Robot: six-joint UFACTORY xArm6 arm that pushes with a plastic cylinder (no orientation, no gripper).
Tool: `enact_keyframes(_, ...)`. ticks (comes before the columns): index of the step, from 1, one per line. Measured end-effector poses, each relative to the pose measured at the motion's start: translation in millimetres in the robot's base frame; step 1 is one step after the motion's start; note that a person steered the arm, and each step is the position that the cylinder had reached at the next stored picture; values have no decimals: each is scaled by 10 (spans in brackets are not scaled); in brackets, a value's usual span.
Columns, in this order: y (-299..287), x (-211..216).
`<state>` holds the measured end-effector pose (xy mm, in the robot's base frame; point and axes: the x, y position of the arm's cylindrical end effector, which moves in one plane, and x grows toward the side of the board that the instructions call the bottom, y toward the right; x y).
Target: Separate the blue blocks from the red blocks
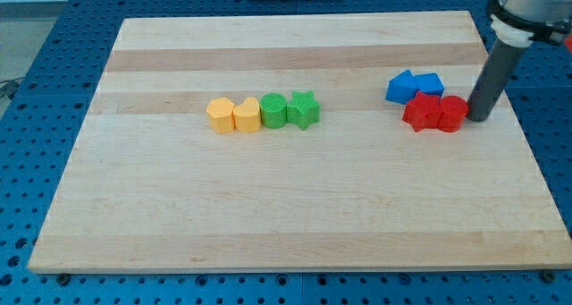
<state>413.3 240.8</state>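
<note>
The blue blocks (414, 86) and red blocks (434, 113) sit touching at the right of the frame, blue just above red. So the splitting is not done yet. My tip (477, 118) rests right beside the red ones, on their right. There is no claw, just a rod. Yellow blocks (232, 115) and green blocks (289, 110) line up mid-desk (268, 207).

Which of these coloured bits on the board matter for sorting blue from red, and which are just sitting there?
Part of the job:
- two blue blocks, touching the reds
- two red blocks, below the blues
- my tip, right beside the red pair

Just lying about:
- two yellow blocks
- green round block
- green star block
- wooden board
</note>
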Motion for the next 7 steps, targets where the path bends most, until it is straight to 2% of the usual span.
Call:
enact_keyframes(1, -9, -248)
enact_keyframes(7, -634, -272)
